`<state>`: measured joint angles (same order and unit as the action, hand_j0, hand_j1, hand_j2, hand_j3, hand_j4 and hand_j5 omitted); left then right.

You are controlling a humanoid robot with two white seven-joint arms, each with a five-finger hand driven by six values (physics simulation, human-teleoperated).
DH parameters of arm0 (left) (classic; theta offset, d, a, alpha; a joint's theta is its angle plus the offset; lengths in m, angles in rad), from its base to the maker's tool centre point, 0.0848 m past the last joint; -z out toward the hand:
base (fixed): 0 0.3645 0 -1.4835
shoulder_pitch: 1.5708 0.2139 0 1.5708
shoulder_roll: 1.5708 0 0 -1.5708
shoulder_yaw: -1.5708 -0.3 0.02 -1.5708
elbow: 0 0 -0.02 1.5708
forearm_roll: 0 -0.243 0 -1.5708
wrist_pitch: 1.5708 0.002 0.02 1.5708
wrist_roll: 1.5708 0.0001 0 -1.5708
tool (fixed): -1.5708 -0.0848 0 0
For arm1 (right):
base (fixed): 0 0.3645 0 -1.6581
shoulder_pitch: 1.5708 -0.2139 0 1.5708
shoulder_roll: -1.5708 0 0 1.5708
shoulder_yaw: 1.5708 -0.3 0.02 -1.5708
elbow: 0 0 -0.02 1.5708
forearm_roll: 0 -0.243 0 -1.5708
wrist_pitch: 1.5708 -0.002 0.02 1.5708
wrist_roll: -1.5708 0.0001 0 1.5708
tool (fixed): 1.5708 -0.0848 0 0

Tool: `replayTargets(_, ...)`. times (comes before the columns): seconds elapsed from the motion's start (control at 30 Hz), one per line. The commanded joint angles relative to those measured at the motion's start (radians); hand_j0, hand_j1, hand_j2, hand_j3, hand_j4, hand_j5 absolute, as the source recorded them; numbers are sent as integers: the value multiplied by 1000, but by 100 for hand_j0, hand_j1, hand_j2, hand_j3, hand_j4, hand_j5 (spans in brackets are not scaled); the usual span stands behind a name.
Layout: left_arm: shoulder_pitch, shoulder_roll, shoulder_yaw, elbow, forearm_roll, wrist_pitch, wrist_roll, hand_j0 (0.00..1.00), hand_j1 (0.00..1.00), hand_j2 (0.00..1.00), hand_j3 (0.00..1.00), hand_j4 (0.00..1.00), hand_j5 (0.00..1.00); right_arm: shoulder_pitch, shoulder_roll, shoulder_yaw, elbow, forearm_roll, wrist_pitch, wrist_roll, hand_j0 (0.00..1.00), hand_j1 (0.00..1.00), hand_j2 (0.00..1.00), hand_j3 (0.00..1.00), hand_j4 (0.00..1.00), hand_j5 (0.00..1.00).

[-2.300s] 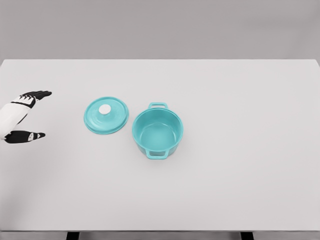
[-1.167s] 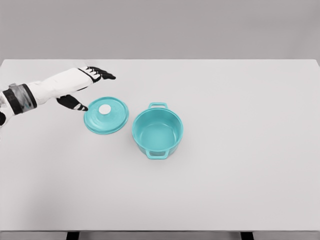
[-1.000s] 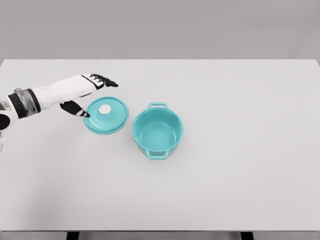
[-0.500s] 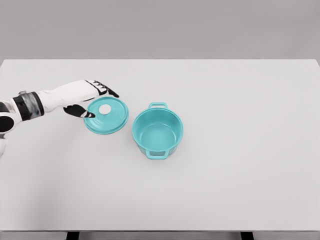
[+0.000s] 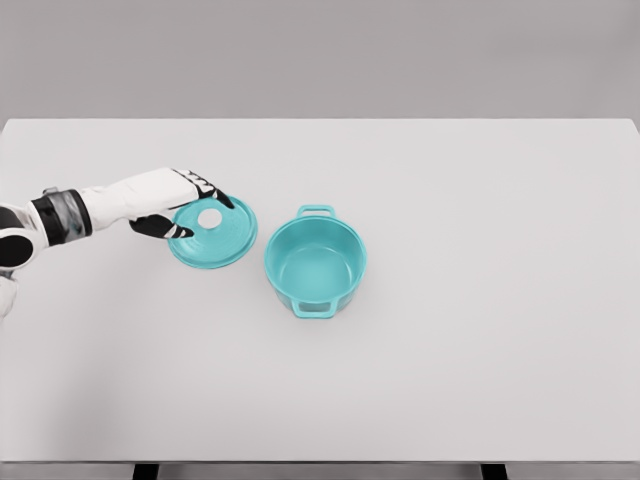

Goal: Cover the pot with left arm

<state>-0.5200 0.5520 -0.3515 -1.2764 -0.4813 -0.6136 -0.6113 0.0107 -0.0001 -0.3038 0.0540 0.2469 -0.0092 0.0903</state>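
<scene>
Left of centre, the left hand (image 5: 185,203) spreads open over the round teal lid (image 5: 213,232), hiding its left rim. Contact with the white knob (image 5: 210,217) is unclear. Beside it on the white worktop (image 5: 480,300) stands the uncovered teal two-handled pot (image 5: 315,262).

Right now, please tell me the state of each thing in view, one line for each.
pot: upright, uncovered, nothing visible inside.
lid: flat on the table, knob up, left of the pot, apart from it.
left hand: open, at the lid's left edge, fingers over its rim, not grasping.
</scene>
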Motion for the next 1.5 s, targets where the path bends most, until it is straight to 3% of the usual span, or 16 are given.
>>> replayTargets(0.0, 0, -1, 0, 2, 4, 3, 0, 74, 74, 74, 74, 74, 74, 0, 0, 0, 1, 0, 0, 0, 100, 100, 100, 100, 100, 100)
replayTargets(0.3, -3, -6, 0, 2, -10, 3, 0, 74, 74, 74, 74, 74, 74, 2, 0, 0, 0, 0, 0, 0, 100, 100, 100, 100, 100, 100)
replayTargets(1.47, -40, -70, 0, 123, -48, 3, 0, 74, 74, 74, 74, 74, 74, 2, 0, 0, 1, 0, 0, 0, 100, 100, 100, 100, 100, 100)
